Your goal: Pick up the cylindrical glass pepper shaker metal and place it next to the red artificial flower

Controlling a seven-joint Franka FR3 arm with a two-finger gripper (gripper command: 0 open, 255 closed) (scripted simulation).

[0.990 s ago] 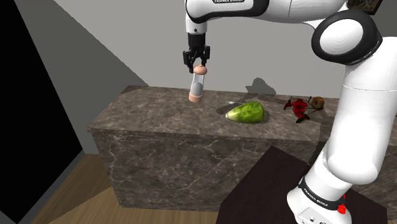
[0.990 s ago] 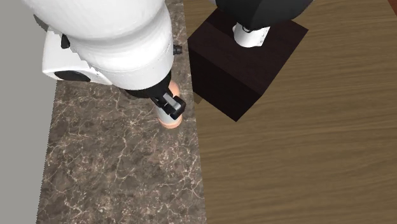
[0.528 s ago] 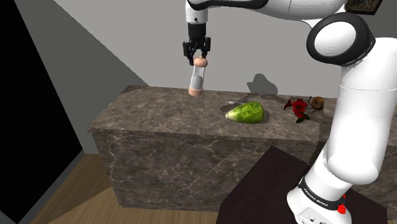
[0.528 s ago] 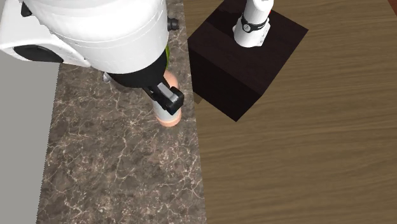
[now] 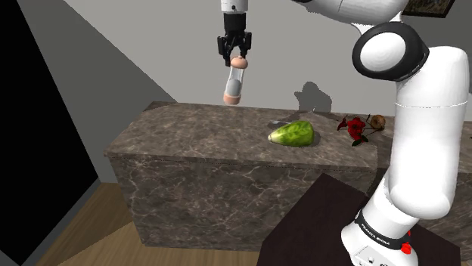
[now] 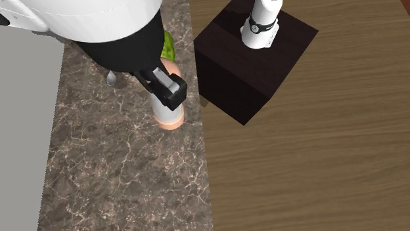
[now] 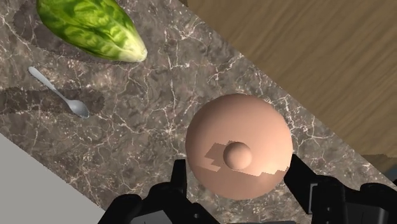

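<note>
My black gripper (image 5: 235, 58) is shut on the top of the pepper shaker (image 5: 234, 81), a clear cylinder with pale pink caps. The shaker hangs upright well above the dark marble counter (image 5: 197, 136). From above, the shaker (image 6: 169, 111) hangs under the gripper (image 6: 165, 86). Its pink domed cap (image 7: 239, 146) sits clasped between the fingers (image 7: 179, 181) of the gripper (image 7: 236, 184). The red flower (image 5: 355, 128) lies at the counter's end toward the shoulder view's right, far from the shaker.
A green lettuce head (image 5: 293, 134) and a small spoon (image 7: 61, 93) lie on the counter between shaker and flower. A brown round object (image 5: 377, 121) rests beside the flower. The dark stand (image 6: 253, 62) is beside the counter, over wooden floor (image 6: 315, 151).
The gripper has risen with the shaker, lifting it from just above the counter to well above it. The arm's upper part has swung upward.
</note>
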